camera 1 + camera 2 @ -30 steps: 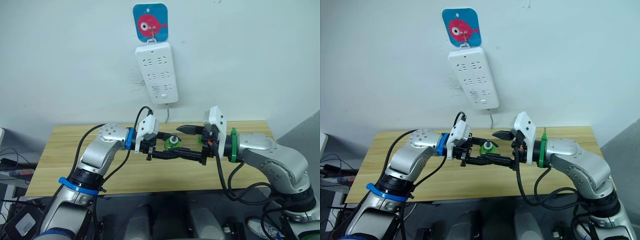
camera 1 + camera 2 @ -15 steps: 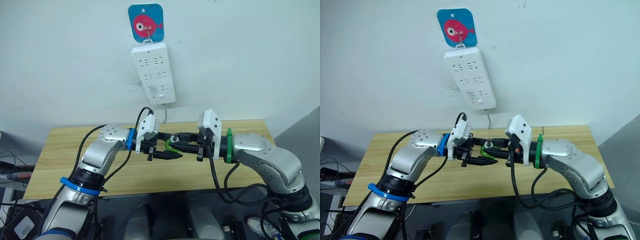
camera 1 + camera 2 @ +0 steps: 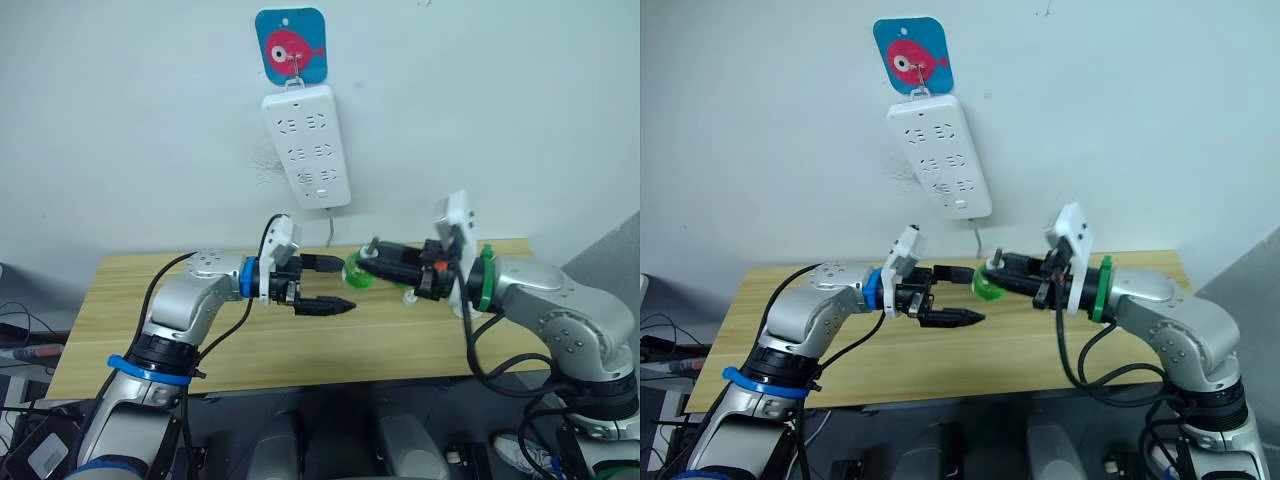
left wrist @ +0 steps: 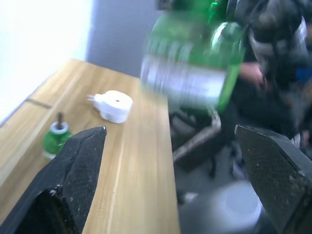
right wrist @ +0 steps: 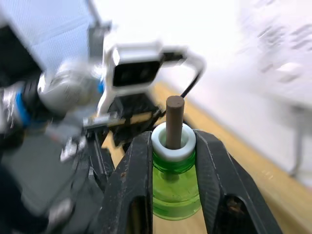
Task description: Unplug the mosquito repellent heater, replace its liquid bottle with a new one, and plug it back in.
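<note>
My right gripper [image 3: 364,264] is shut on a green liquid bottle [image 3: 354,272] with a white neck and a brown wick [image 5: 174,118], holding it in the air above the wooden table [image 3: 230,345]. My left gripper [image 3: 338,285] stands open just to the left of it, with nothing between its fingers. In the left wrist view the white mosquito repellent heater [image 4: 114,105] lies unplugged on the table, and a second green bottle [image 4: 55,142] stands upright near it.
A long white power strip [image 3: 307,147] hangs on the wall under a blue fish sticker [image 3: 292,45], above the table's far edge. Its cord [image 3: 331,228] drops behind the table.
The right gripper shut on the green bottle while the left still held it. The left gripper then opened wide, and the right arm drew the bottle away to the right.
</note>
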`<state>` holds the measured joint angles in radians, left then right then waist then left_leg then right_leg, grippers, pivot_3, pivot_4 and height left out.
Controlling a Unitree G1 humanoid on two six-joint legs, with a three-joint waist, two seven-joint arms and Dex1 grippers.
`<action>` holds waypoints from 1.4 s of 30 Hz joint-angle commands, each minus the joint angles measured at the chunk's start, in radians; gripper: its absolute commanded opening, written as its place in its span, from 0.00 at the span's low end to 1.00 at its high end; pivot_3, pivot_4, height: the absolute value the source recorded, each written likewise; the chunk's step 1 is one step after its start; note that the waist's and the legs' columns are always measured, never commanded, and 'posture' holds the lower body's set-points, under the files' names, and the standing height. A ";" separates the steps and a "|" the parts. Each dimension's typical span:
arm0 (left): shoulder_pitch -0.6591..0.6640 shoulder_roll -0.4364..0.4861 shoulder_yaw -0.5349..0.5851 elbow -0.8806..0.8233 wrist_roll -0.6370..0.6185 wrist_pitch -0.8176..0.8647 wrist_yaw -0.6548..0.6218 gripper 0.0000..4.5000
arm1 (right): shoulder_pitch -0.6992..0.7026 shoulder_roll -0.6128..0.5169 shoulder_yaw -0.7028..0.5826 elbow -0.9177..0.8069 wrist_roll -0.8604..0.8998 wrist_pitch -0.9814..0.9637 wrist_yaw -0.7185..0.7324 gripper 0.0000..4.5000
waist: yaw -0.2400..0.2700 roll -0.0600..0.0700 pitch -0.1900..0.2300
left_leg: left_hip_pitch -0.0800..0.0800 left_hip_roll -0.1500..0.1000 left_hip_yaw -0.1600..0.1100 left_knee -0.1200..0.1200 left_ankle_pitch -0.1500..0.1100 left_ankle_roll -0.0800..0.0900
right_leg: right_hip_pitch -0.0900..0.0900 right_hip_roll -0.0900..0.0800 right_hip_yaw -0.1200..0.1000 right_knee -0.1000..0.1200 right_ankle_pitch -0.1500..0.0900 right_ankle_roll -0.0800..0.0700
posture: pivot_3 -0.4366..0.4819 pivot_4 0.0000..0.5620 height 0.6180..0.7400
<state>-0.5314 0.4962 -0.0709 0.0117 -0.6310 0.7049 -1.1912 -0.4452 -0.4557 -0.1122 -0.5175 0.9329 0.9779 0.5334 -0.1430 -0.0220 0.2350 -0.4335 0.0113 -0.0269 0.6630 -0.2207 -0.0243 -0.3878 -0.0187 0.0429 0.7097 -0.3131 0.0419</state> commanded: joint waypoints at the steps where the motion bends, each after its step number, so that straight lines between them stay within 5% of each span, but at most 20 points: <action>1: -0.021 -0.048 0.110 -0.097 -0.195 0.226 0.147 1.00 | 0.008 0.073 -0.142 0.007 0.235 0.031 -0.195 0.18 | 0.001 0.000 0.000 | 0.000 0.000 0.000 0.000 0.000 0.000 | 0.000 0.000 0.000 0.001 0.000 0.000 | 0.21 0.28 1.00; 11: -0.081 -0.265 0.328 -0.115 -0.591 0.446 0.540 1.00 | 0.030 0.172 -0.169 0.042 0.629 -0.069 -0.577 0.18 | -0.004 0.000 -0.003 | 0.000 0.000 0.000 0.001 0.000 0.000 | 0.000 0.000 0.000 0.003 0.000 0.000 | 0.22 0.27 1.00; 26: -0.085 -0.375 0.325 -0.107 -0.755 0.400 0.746 1.00 | 0.064 0.114 -0.085 0.022 0.798 -0.187 -0.667 0.18 | -0.005 0.000 -0.009 | 0.000 -0.001 0.001 0.001 0.000 0.000 | 0.000 0.006 0.002 0.003 0.000 0.000 | 0.22 0.26 1.00; 35: -0.059 -0.354 0.297 -0.119 -0.784 0.410 0.748 0.50 | 0.085 0.096 -0.052 0.016 0.807 -0.221 -0.640 0.18 | -0.004 0.000 -0.009 | 0.000 -0.001 0.002 0.001 0.000 0.000 | 0.000 0.007 0.002 0.002 0.000 0.000 | 0.22 0.27 1.00; 42: -0.052 -0.355 0.292 -0.112 -0.815 0.400 0.773 0.49 | 0.080 0.101 -0.023 0.009 0.806 -0.245 -0.641 0.18 | -0.003 0.000 -0.009 | 0.000 0.000 0.002 0.001 0.000 0.000 | 0.000 0.008 0.003 0.002 0.000 0.000 | 0.23 0.27 1.00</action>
<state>-0.5808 0.1469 0.2348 -0.0688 -1.4070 1.1039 -0.4232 -0.3609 -0.3517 -0.1421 -0.4674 1.7300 0.7456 -0.1119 -0.1460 -0.0222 0.2255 -0.4333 0.0110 -0.0249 0.6636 -0.2206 -0.0244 -0.3882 -0.0111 0.0460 0.7120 -0.3132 0.0422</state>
